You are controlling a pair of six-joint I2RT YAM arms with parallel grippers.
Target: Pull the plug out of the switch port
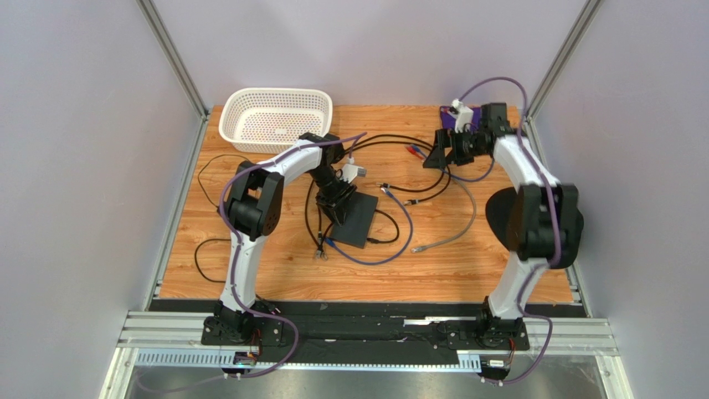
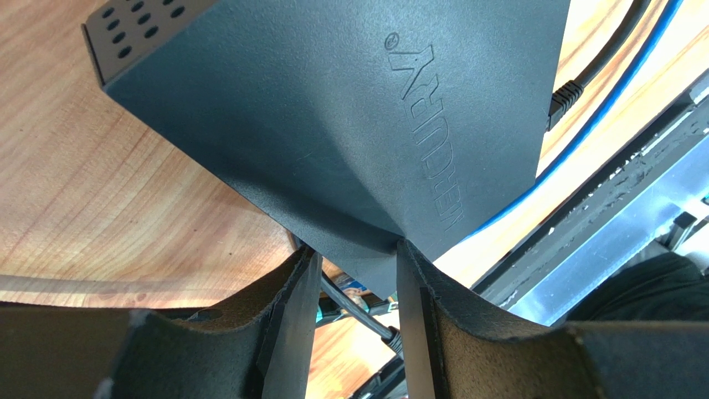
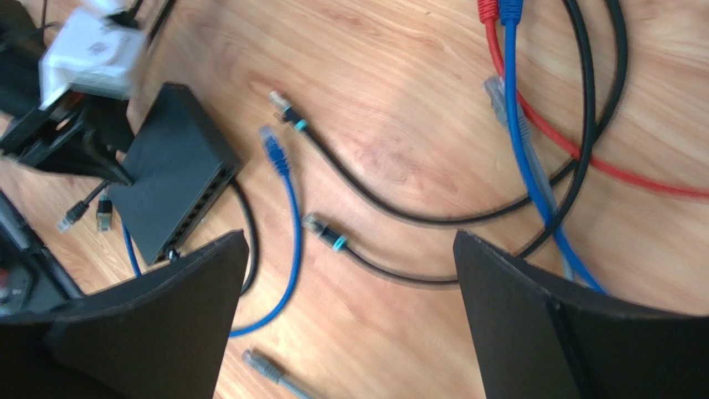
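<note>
Where the switch [image 1: 358, 218] lies: near the table's middle, with one corner pinched by the left gripper [image 1: 336, 198].
State of the left gripper: half closed, its fingers clamped across that corner alone.
State of the right gripper [image 1: 436, 155]: spread wide, nothing held, well apart from the switch, above loose cables.
Seat of the black plug [image 2: 564, 94]: judged to be in the port edge.
Risk, hold: the switch could be twisted out of the pinch if the plug is pulled sideways.
Risk, choice: a loose blue plug [image 3: 272, 150] could be seized by mistake.
Risk, latch: the cord may be strained if the clip is not pressed.
</note>
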